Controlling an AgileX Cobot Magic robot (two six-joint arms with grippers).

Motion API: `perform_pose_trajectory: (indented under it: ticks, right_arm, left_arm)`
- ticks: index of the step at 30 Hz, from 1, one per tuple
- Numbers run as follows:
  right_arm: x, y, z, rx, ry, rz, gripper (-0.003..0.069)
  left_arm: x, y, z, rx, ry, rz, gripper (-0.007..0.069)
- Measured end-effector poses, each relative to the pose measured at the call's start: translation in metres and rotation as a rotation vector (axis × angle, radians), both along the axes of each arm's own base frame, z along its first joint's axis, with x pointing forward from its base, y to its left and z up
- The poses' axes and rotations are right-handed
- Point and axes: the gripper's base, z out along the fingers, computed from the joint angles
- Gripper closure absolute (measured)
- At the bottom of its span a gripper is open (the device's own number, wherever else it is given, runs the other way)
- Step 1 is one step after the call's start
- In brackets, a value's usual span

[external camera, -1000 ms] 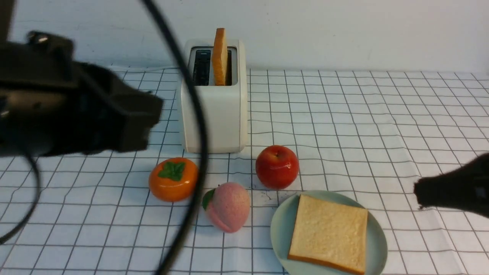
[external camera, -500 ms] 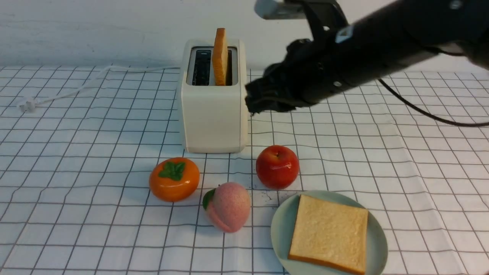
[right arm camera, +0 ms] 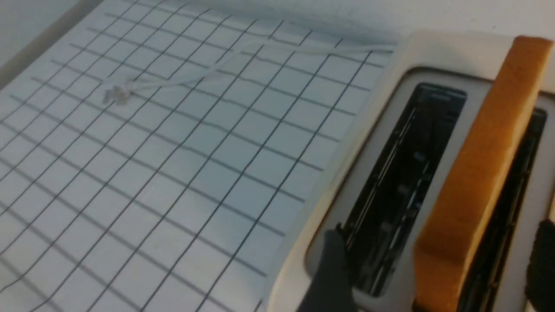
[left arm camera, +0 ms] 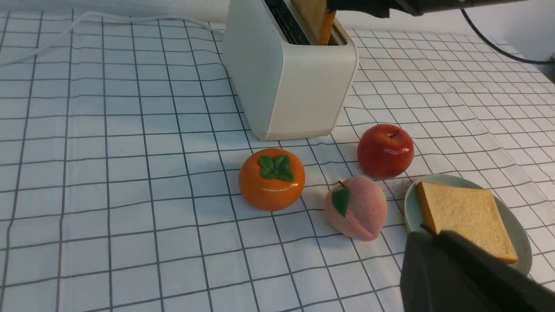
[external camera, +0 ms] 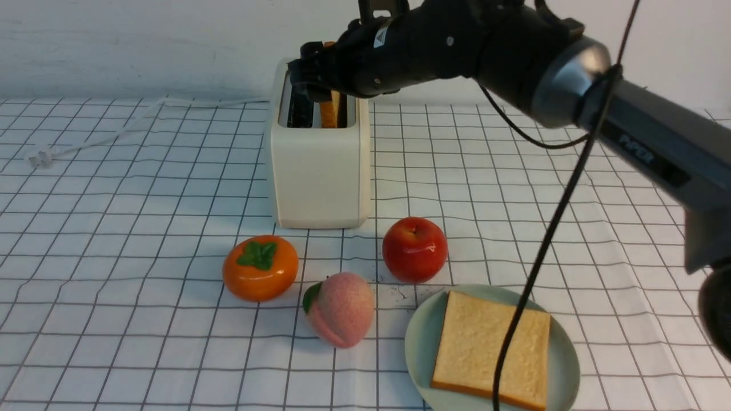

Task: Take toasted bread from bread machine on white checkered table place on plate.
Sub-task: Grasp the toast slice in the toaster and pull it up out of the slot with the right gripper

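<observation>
The cream bread machine (external camera: 320,165) stands at the back of the white checkered table (external camera: 114,228). One slice of toasted bread (external camera: 330,111) stands upright in its right slot. My right gripper (external camera: 320,77) hovers over the slots, open, with one finger (right arm camera: 329,268) on either side of that slice (right arm camera: 477,164), not touching it. A second slice of toasted bread (external camera: 491,348) lies flat on the mint-green plate (external camera: 422,342) at the front. My left gripper (left arm camera: 427,238) is shut and empty, high above the table; it is outside the front view.
An orange persimmon (external camera: 260,267), a pink peach (external camera: 341,308) and a red apple (external camera: 414,249) sit between toaster and plate. The white power cord (external camera: 114,123) trails left along the back. My right arm's black cable (external camera: 542,245) hangs in front of the plate.
My left arm has left the front view. The right arm has swung from the right edge up and across to the toaster top, and its jaws have opened around the standing slice.
</observation>
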Motion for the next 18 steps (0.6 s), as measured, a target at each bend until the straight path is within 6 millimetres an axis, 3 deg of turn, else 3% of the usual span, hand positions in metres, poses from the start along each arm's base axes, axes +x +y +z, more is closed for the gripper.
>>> perform_pose_trajectory:
  ticks: [7, 12, 14, 18]
  right_arm:
    - [0.02, 0.0, -0.023, -0.018, -0.045, -0.113, 0.0161]
    - [0.026, -0.001, -0.025, -0.004, -0.103, -0.15, 0.0268]
    - [0.027, -0.002, -0.024, 0.001, -0.11, -0.163, 0.0365]
    - [0.027, -0.002, -0.023, 0.001, -0.116, -0.165, 0.0468]
  left_arm:
    - [0.0, 0.0, 0.0, 0.006, -0.003, -0.002, 0.0638]
    - [0.0, 0.0, -0.001, 0.009, 0.001, -0.003, 0.0638]
    - [0.001, -0.001, -0.003, 0.01, 0.005, -0.004, 0.0638]
    - [0.001, -0.001, -0.003, 0.01, 0.005, -0.004, 0.0638]
